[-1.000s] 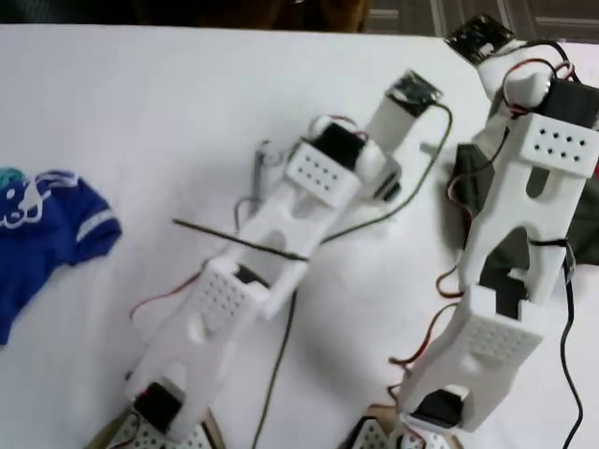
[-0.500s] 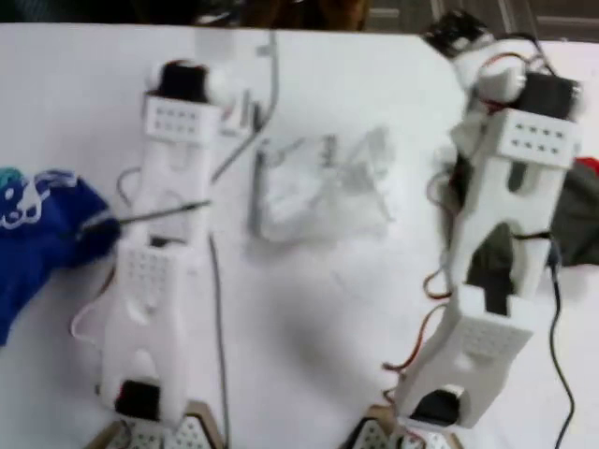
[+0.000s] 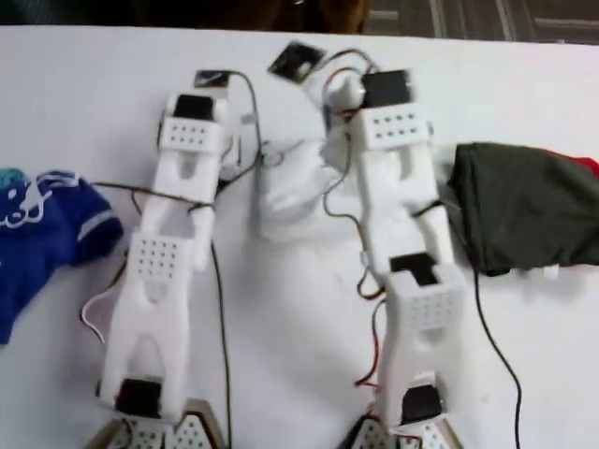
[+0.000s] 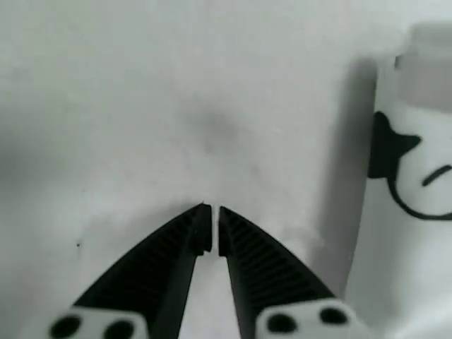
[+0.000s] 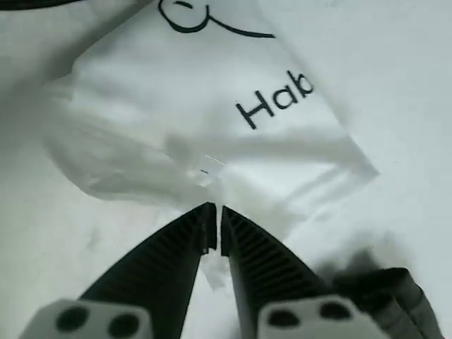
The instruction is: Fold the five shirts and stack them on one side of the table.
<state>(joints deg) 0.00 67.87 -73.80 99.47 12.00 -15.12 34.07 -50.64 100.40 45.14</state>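
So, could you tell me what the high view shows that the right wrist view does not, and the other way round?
The high view adds the blue shirt at the left of the table, and a red edge under the dark shirt. The right wrist view adds the right gripper, fingers shut at the edge of the white shirt, and the black print on that shirt. Both take in the white shirt and part of the dark shirt.

White table [image 3: 75, 103] with separate shirts [image 3: 47, 234]
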